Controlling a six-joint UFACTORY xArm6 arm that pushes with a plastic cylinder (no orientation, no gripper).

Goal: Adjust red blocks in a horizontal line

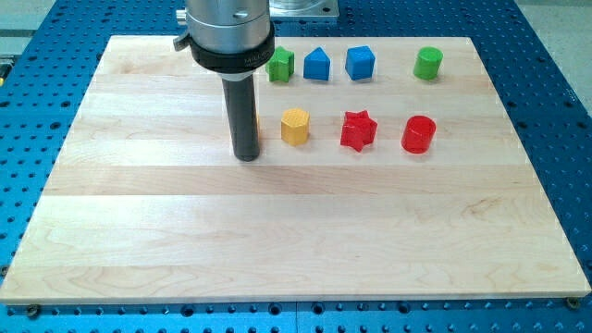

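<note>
A red star block (358, 129) and a red cylinder (418, 134) lie side by side right of the board's middle, at about the same height. My tip (247, 155) rests on the board to the left of them, beside a yellow hexagon block (294, 126). A sliver of another yellow or orange block (258, 129) shows right behind the rod; most of it is hidden. The tip is well apart from both red blocks.
Along the view's top are a green block (280, 65), a blue triangular block (317, 65), a blue block (360, 63) and a green cylinder (428, 63). The wooden board (277, 231) lies on a blue perforated table.
</note>
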